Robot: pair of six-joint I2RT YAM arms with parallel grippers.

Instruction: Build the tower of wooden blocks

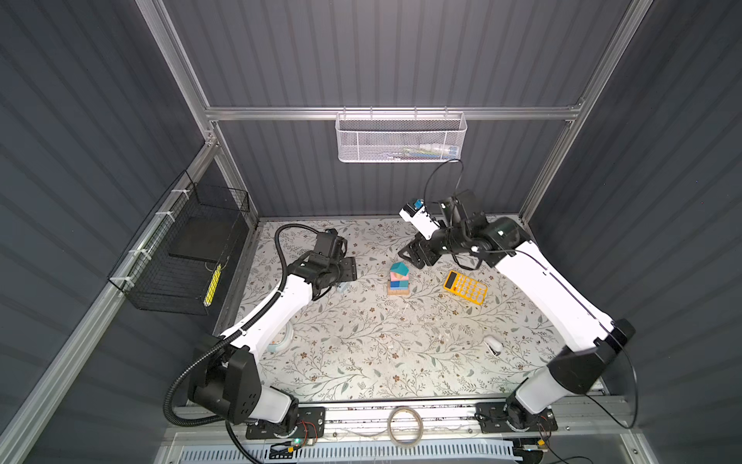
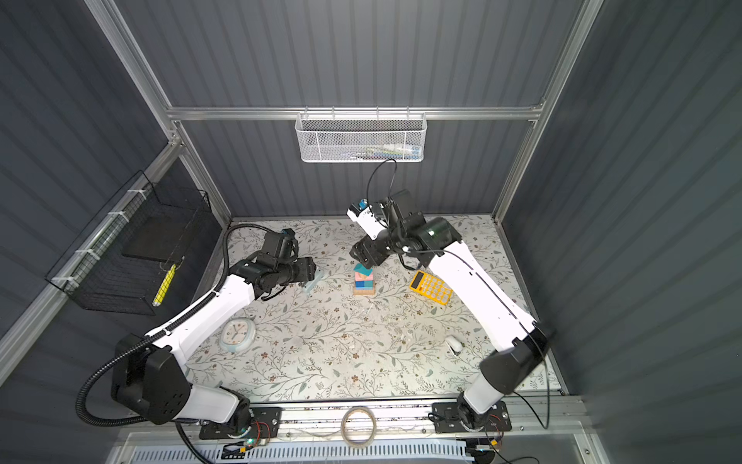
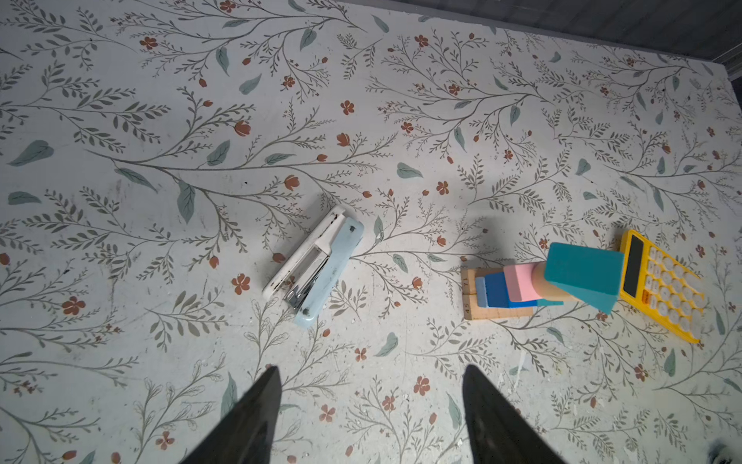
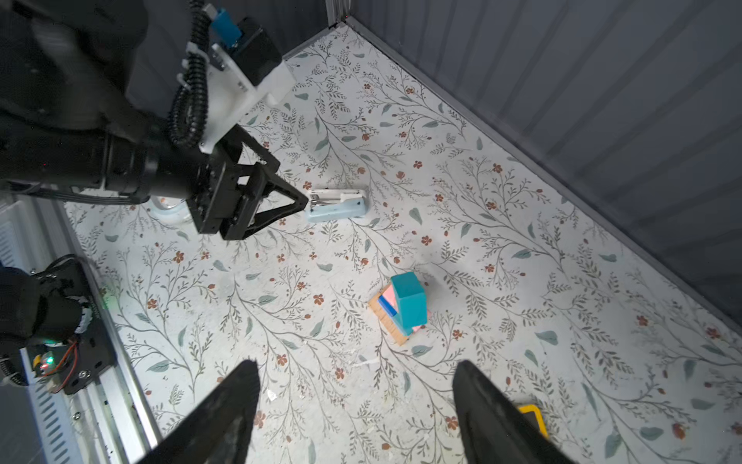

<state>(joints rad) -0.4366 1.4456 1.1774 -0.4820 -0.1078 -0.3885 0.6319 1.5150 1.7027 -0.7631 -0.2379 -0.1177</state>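
Teal-topped tower (image 1: 399, 280) stands upright close to our right pincer (image 4: 355, 363), released and empty; our left pincer (image 3: 370, 367), also released, hangs farther left.

Yellow calculator (image 1: 465, 287), pale blue stapler (image 3: 317, 265), round clock (image 2: 237, 334) lying well apart.

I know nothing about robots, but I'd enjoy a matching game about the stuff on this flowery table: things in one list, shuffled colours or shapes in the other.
Things:
1. calculator
2. stapler
3. roof block
4. clock

Descriptions:
A. teal
B. round, with a dial
C. yellow
D. long and pale blue

Pairs: 1-C, 2-D, 3-A, 4-B
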